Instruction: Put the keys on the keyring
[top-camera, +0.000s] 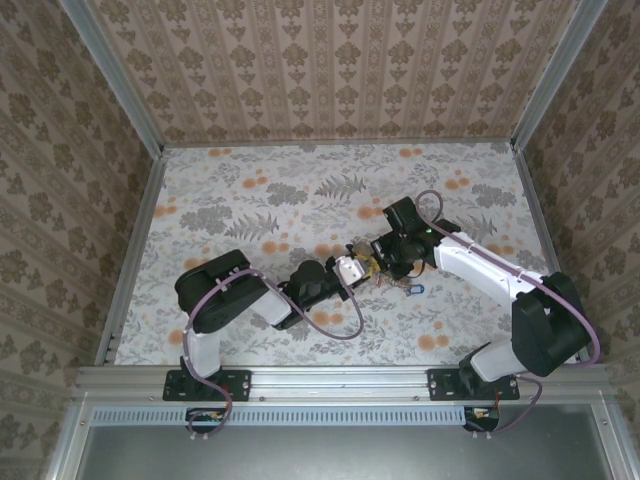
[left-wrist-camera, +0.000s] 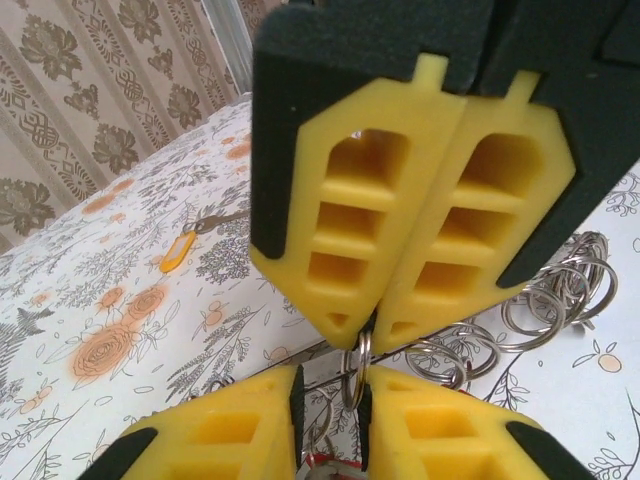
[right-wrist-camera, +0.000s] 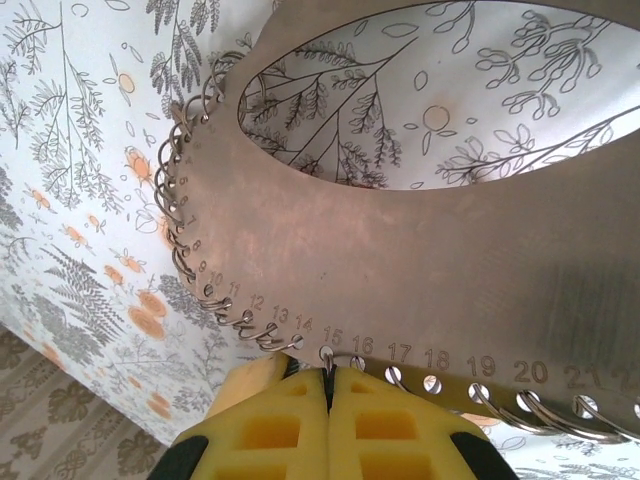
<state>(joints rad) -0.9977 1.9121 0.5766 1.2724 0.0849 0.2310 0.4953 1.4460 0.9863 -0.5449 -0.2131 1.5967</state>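
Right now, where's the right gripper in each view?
Top external: right gripper just right of centre, tip facing the left gripper.
Left wrist: right gripper top centre, shut, pointing down.
Right wrist: right gripper bottom centre, shut on the keyring edge.
Shared landmark: floral tabletop.

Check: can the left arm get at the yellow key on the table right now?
Probably, but not freely. The yellow key lies alone on bare table, with the right arm over it. The left gripper is nearly closed around a split ring at the tips of the right gripper, so it looks busy.
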